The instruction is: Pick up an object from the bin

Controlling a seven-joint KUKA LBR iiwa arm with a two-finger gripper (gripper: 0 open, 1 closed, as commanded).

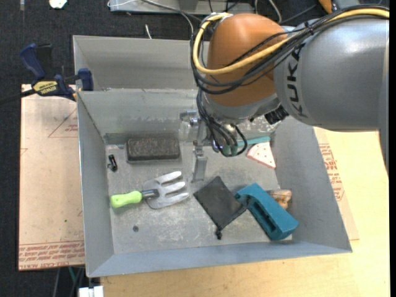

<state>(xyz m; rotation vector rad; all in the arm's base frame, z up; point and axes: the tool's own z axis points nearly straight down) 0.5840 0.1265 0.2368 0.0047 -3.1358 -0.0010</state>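
Observation:
My gripper (198,171) hangs below the arm's orange cover, over the middle of the bin. Its tip is just above and to the right of a silver slotted utensil with a green handle (156,193), which lies flat on the bin floor. A black square pad (218,202) lies just below and to the right of the tip. To its left, a dark grey rectangular block (153,148) rests near the back wall. I see nothing held in the gripper.
A blue plastic tool (270,211) lies at the front right with a tan piece (282,197) beside it. A white and red triangular piece (262,156) sits on the right, and a small black clip (112,162) by the left wall. The arm covers the bin's back right.

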